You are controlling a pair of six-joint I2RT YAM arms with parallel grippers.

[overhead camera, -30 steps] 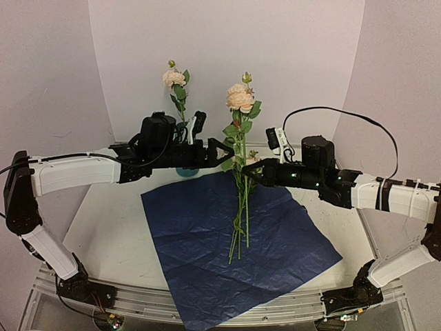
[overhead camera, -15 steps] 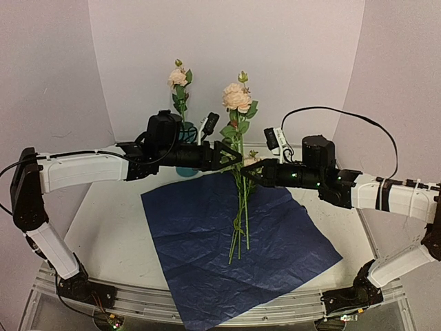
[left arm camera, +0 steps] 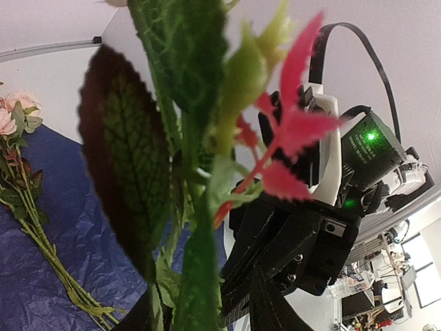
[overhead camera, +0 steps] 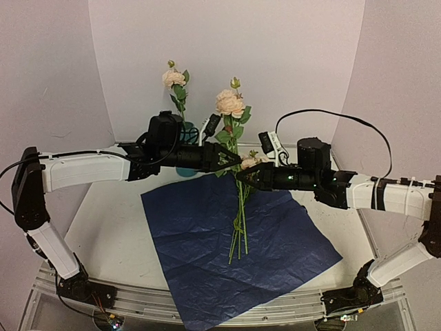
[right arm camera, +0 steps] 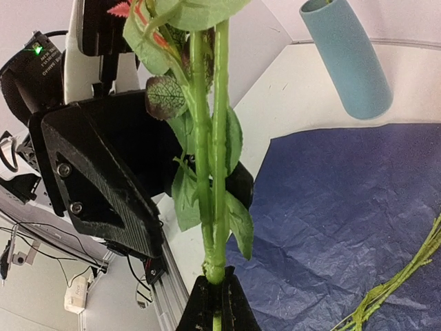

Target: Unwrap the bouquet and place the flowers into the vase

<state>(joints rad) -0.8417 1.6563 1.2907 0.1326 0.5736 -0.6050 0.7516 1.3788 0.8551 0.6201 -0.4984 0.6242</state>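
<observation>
While the overhead view took in both arms meeting over the middle of the table, it showed the blooms: one flower stood in the vase, largely hidden behind the left arm, and a second, held flower rose upright between the grippers. The left wrist view was filled by that flower's blurred leaves and red sprigs, yet it picked out a green light on the right arm's wrist motor. The right wrist view gave most of the vase, a plain teal cylinder apart from the held stem.

The left gripper had its jaws partly closed, one on each side of the stem and just above the right gripper. Whether they actually pinched the stem could not be told. The right gripper's fingertips were clamped tight on the stem from below, holding it upright.

Under both grippers the blue paper lay spread flat and crinkled, its near corner hanging over the table's front edge. Loose flowers lay on it, stems toward the front edge and blooms by the right gripper. Pale lilac walls closed in the back and sides, and the wrist views caught a cluttered room past the table's edge.
</observation>
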